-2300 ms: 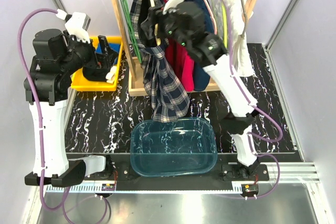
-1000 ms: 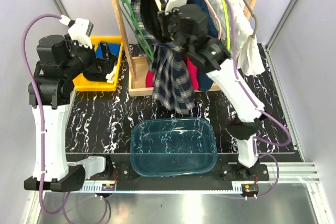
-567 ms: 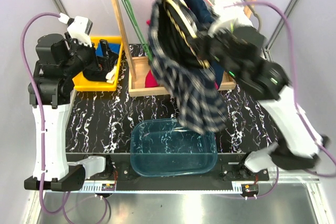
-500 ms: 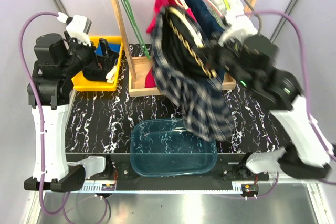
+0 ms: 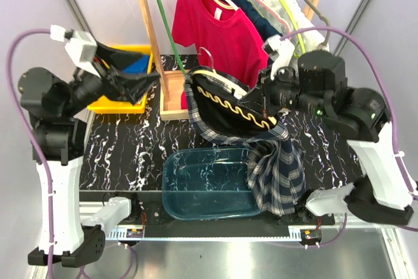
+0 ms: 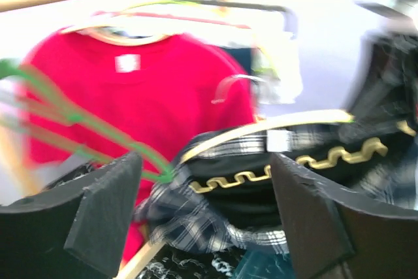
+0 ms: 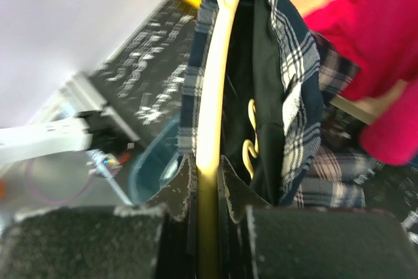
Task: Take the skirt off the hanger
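Plaid shirt now off rack; right hand clamps cream hanger.

The skirt is mostly hidden behind the red T-shirt at the far side. The left wrist view is blurred, smearing the green hanger.

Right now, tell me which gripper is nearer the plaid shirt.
Right. The right gripper is shut on the cream hanger that carries the plaid shirt. The left gripper hangs open off to the shirt's left, touching nothing.
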You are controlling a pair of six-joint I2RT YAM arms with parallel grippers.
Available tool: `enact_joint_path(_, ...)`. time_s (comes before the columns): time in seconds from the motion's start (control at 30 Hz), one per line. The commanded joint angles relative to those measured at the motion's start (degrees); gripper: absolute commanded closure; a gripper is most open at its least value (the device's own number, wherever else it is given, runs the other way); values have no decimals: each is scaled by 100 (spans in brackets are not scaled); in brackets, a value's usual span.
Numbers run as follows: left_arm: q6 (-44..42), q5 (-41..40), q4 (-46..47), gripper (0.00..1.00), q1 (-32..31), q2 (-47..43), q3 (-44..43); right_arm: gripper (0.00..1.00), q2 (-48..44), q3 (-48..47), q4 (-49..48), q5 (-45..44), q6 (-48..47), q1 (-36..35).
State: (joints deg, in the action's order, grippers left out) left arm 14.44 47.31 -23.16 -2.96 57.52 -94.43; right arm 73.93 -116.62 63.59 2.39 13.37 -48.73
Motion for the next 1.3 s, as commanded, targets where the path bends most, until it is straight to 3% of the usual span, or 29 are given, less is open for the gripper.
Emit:
enact_joint_path(0.0,103,1718,1259,20,277,-118,881,100,392,-1983,178,1183,77,-49)
enact_joint_path(0.03,77,1886,1287,20,287,-118,1013,100,551,-2971,397,1306,174,-49)
enact_joint_path(0.1,24,2446,1296,20,567,-65,1067,100,824,-3925,812,1570,542,-49)
enact_joint_path(0.13,50,2580,1331,20,603,-39,1102,100,799,-3956,795,1658,692,-58)
enact_joint_path(0.3,1455,2864,3219,22,753,163,1471,100,-229,-2282,-39,1905,1352,-58)
enact_joint_path(0.47,2254,2644,4640,23,850,444,1410,100,-450,-2339,258,2002,1537,-58)
enact_joint_path(0.63,2844,2634,5179,23,806,541,1629,100,-634,-2032,-179,2010,1573,-49)
enact_joint_path(0.8,3863,3372,5813,21,586,305,1963,100,-450,-2207,-286,2133,1529,-40)
enact_joint_path(0.97,3918,3890,5858,21,569,-3,2244,100,-160,-2593,-339,2318,1467,-49)
enact_joint_path(1.07,3331,4180,5202,23,569,-214,2412,100,-46,-2918,-356,2283,1415,-49)
enact_joint_path(1.17,1296,4418,2632,24,647,-329,2115,100,42,-3218,-391,2248,1414,-49)
enact_joint_path(1.2,133,4453,1231,24,665,-311,2000,100,60,-3253,-426,2231,1432,-49)
enact_joint_path(1.27,-291,4489,761,25,683,-302,1937,100,16,-3280,-488,2204,1441,-49)
